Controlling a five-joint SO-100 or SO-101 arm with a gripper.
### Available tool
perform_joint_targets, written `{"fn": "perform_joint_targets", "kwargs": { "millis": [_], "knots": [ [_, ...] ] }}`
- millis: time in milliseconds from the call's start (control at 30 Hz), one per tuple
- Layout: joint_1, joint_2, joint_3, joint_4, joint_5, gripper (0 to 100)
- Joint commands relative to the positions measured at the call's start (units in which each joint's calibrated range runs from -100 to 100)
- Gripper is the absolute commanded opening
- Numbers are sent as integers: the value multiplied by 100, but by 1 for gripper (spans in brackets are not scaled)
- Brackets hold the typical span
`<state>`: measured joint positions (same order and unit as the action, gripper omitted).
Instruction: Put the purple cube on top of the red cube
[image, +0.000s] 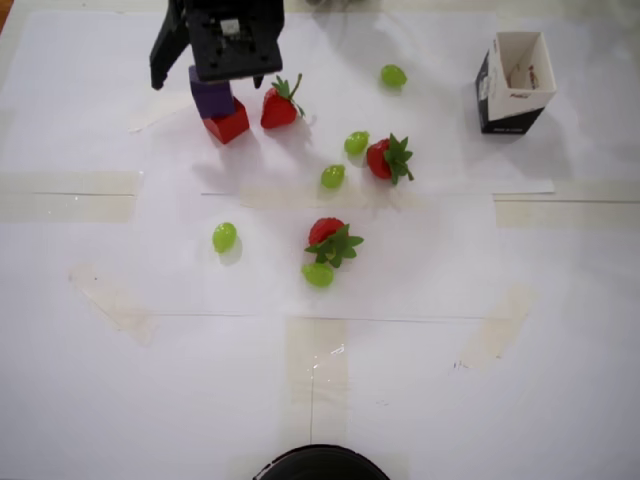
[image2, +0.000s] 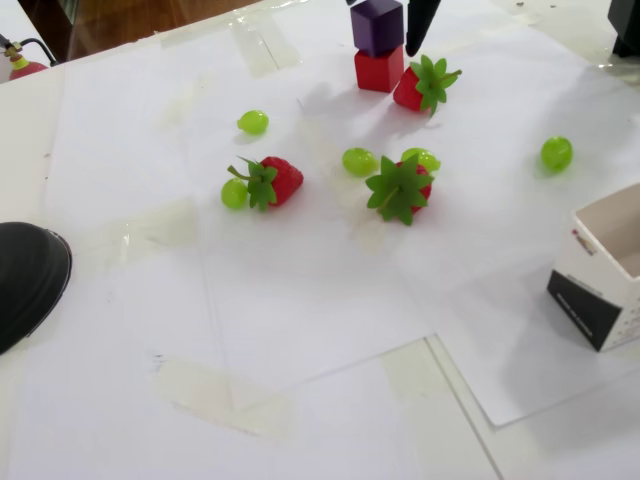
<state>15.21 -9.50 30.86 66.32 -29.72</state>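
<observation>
The purple cube (image: 211, 100) (image2: 377, 26) rests on top of the red cube (image: 231, 126) (image2: 379, 71) at the far side of the white paper. My gripper (image: 207, 80) hangs just above and behind the stack, open, with its jaws spread to either side of the purple cube and clear of it. In the overhead view one black finger (image: 164, 55) sticks out to the left. In the fixed view the other finger (image2: 420, 25) points down to the right of the purple cube, close to a strawberry (image2: 425, 85).
That strawberry (image: 280, 103) lies right beside the stack. Two more strawberries (image: 388, 158) (image: 329, 240) and several green grapes (image: 224, 237) are scattered mid-table. An open white box (image: 515, 82) stands at the overhead view's far right. A black round object (image: 320, 464) sits at the near edge.
</observation>
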Motion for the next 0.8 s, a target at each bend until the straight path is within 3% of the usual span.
{"fn": "perform_joint_targets", "kwargs": {
  "millis": [0, 167, 333, 400, 467, 767],
  "knots": [
    [-226, -1303, -177, 386, -127, 36],
    [-535, -2834, -113, 868, -249, 30],
    [-800, -3487, -477, 1905, -400, 16],
    [-932, -3547, -577, 2248, -381, 5],
    [-1175, -3943, -459, 2526, -454, 0],
    [-1447, -5903, 178, 3082, -498, 0]
  ]
}}
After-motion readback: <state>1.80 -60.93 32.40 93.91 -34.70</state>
